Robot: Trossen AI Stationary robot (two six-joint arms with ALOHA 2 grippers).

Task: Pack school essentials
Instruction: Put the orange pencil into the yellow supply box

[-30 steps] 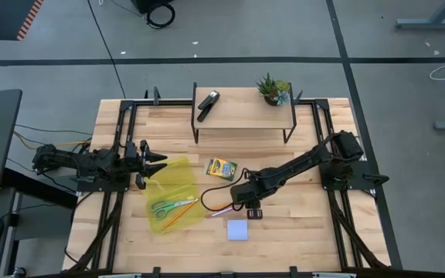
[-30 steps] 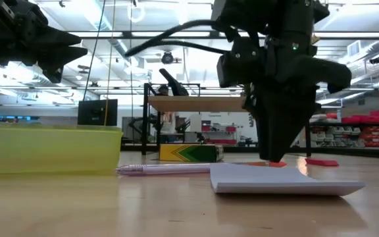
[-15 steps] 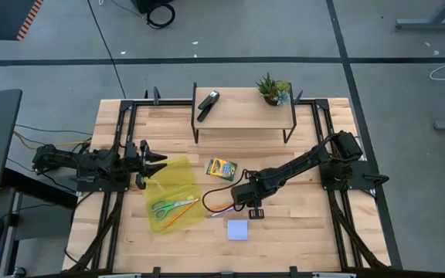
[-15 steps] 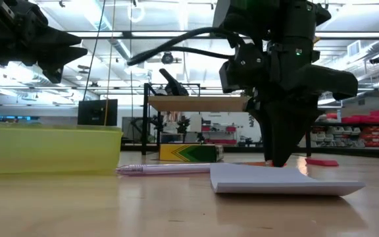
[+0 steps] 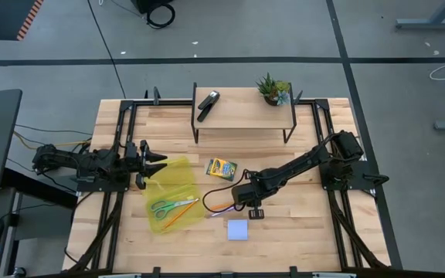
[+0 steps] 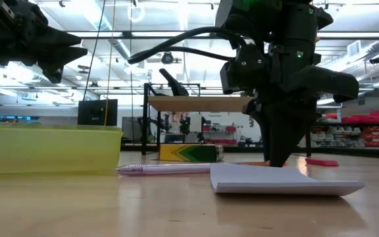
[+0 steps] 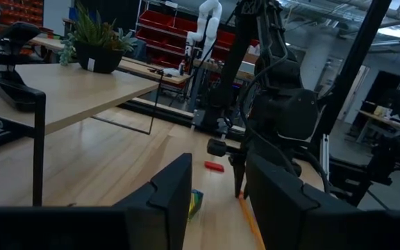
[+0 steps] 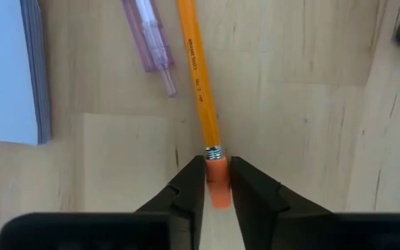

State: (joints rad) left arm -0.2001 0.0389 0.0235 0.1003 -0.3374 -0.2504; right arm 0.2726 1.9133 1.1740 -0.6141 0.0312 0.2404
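An orange pencil (image 8: 198, 83) lies flat on the table beside a clear purple pen (image 8: 148, 42) and the pale blue note pad (image 8: 5, 69). My right gripper (image 8: 214, 182) points down at the pencil's eraser end and is shut on it. The crayon box (image 5: 222, 168) lies on the table farther back, and a tiny red block (image 6: 321, 162) rests nearby. The green-handled scissors (image 5: 164, 206) lie in the yellow pouch (image 5: 172, 181). My left gripper (image 7: 217, 201) hovers level at the pouch's far left corner, open, nothing between its fingers. My right gripper pinches the pencil's pink eraser end (image 8: 217, 182) between its two fingertips. The fingers come from above, pointing steeply down, one on each side of the eraser. The pencil lies flat on the table, running away from the fingers.
A low shelf (image 5: 242, 116) at the back carries a black stapler (image 5: 207, 104) and a small potted plant (image 5: 273, 89). Black rails (image 5: 118, 154) run along both sides of the table. Bare wood shows along the near edge.
My right gripper's fingers have drawn together around the pencil's eraser end while the arm stayed in place. The pencil lies where it was.
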